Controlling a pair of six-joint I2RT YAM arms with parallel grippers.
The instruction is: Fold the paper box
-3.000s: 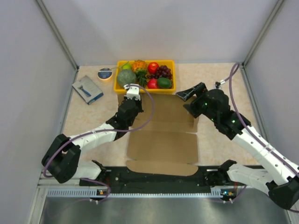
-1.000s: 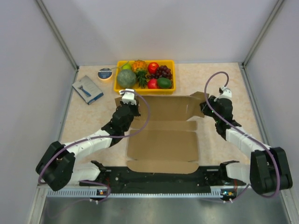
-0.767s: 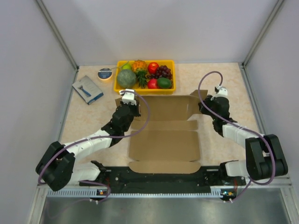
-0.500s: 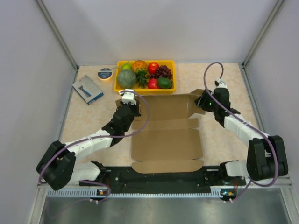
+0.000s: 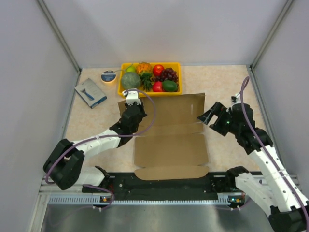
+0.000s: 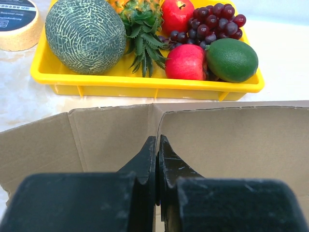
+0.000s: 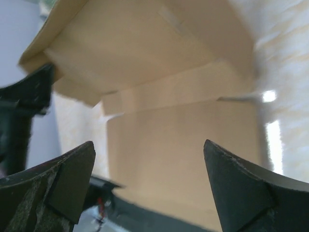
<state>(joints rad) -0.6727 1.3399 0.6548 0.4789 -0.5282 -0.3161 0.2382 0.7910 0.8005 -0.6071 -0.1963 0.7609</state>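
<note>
The paper box [image 5: 169, 150] lies as a flat brown cardboard sheet at the table's near middle, with its far panel [image 5: 178, 107] tilted up. In the left wrist view my left gripper [image 6: 158, 141] is shut, its tips against the crease between that raised panel [image 6: 231, 140] and the left side flap [image 6: 43, 145]. From above the left gripper [image 5: 135, 100] sits at the box's far left corner. My right gripper [image 5: 208, 114] hangs open just off the panel's right end. Between its spread fingers [image 7: 67, 174] there is only the blurred box [image 7: 183, 140] beyond.
A yellow tray [image 5: 145, 93] of plastic fruit stands right behind the box, close to the left gripper [image 6: 145, 82]. A blue-and-grey packet [image 5: 90, 93] and a tape roll [image 5: 108, 76] lie at the far left. Grey walls close in both sides.
The right gripper has stayed open, moved away from the box's right flap and drawn back to the right. The far panel stands without it. The left gripper has stayed shut at its corner.
</note>
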